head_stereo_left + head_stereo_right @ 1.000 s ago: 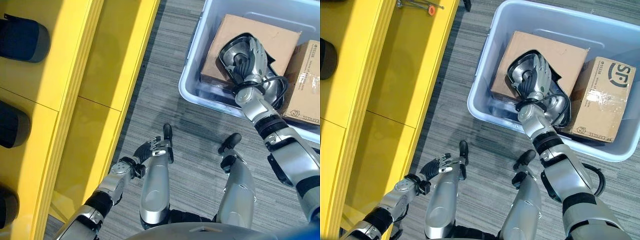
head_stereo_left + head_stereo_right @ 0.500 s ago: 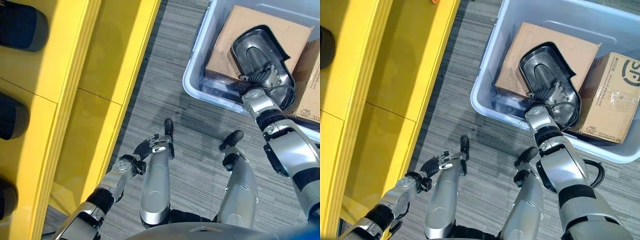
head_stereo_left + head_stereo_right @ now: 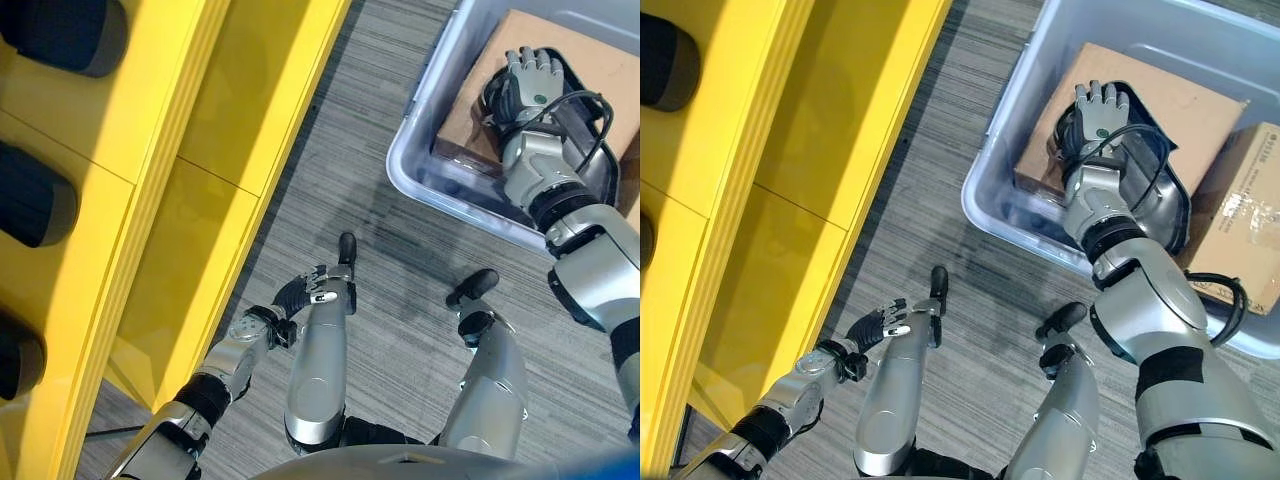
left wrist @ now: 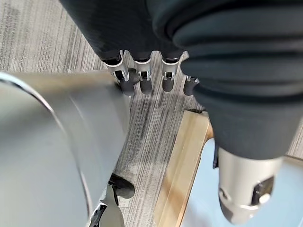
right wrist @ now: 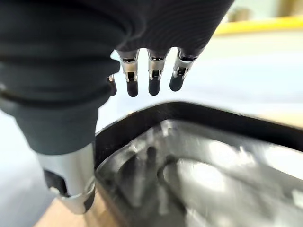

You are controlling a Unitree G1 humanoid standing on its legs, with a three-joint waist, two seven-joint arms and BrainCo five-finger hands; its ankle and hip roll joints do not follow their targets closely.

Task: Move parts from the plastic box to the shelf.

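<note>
The right hand (image 3: 1098, 108) hovers over the dark moulded part (image 3: 1160, 195) at about 1 o'clock in the head views — its fingers (image 5: 153, 78) are straight and hold nothing, their dark tips just above the part's black rim. The part lies in the pale plastic box (image 3: 1005, 130), resting on a brown carton (image 3: 1185, 105) (a second, taped carton (image 3: 1245, 235) sits beside it). The left hand (image 3: 876, 325) hangs low at 7 o'clock over the grey floor (image 3: 940, 190), fingers (image 4: 142, 78) relaxed and empty — near the yellow shelf (image 3: 790, 150), where dark rounded parts (image 3: 35, 195) already sit
</note>
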